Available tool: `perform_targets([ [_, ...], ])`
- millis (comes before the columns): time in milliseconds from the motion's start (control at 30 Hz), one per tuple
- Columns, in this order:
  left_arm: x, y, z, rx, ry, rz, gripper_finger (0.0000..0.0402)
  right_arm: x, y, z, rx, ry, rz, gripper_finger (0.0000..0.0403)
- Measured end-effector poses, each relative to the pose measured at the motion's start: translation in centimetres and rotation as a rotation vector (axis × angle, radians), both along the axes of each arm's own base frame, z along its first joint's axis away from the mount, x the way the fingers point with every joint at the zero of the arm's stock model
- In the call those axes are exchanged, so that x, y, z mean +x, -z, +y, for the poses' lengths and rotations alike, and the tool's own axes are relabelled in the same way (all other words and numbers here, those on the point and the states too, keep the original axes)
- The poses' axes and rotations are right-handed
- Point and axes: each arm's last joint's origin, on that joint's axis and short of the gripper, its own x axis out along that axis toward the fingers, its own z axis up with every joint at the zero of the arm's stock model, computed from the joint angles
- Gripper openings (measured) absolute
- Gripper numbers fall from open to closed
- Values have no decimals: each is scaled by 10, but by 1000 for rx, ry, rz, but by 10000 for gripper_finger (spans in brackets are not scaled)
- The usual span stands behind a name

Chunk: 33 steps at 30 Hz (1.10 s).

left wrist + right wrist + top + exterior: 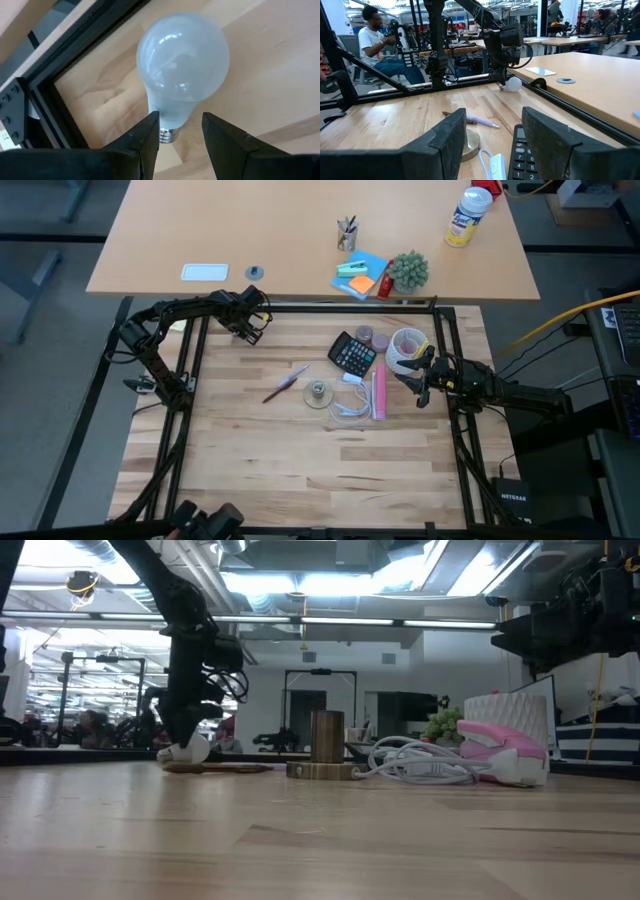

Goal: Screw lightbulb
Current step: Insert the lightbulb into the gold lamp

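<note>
Frosted-white glass identifies the lightbulb (251, 332), which in the high view lies at the far left part of the wooden worktop (300, 450), beside the black frame rail. The left tool (246, 330) is positioned directly over it. The right tool (420, 383) hangs near the calculator (352, 354) and the white cord (350, 405) on the right side.

Low view: the left tool (185, 745) reaches down to the worktop surface, with the lightbulb (190, 752) at its tip, resting on the wood. A brass-coloured cylinder on a round base (325, 752) stands at centre, beside the coiled cord (420, 765).

Left wrist view: the lightbulb (182, 65) lies on the wood, screw base toward the camera. The left tool (180, 135) is spread, one finger on each side of the base, not closed on it.

Right wrist view: the right tool (492, 140) is spread wide and holds nothing. The lightbulb (512, 84) shows far off under the left arm. A seated person (377, 47) is visible beyond the worktop.
</note>
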Motion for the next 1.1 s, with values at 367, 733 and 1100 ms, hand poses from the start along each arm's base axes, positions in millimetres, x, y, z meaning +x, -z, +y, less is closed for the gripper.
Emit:
perform_targets([
  [367, 1, 0, 1, 5, 6, -9, 141, 0, 0, 0, 0, 0, 0, 198],
  [733, 0, 0, 2, 22, 1, 4, 245, 0, 0, 0, 0, 0, 0, 198],
  [1100, 0, -1, 3, 54, -5, 23, 262, 0, 0, 0, 0, 0, 0, 198],
])
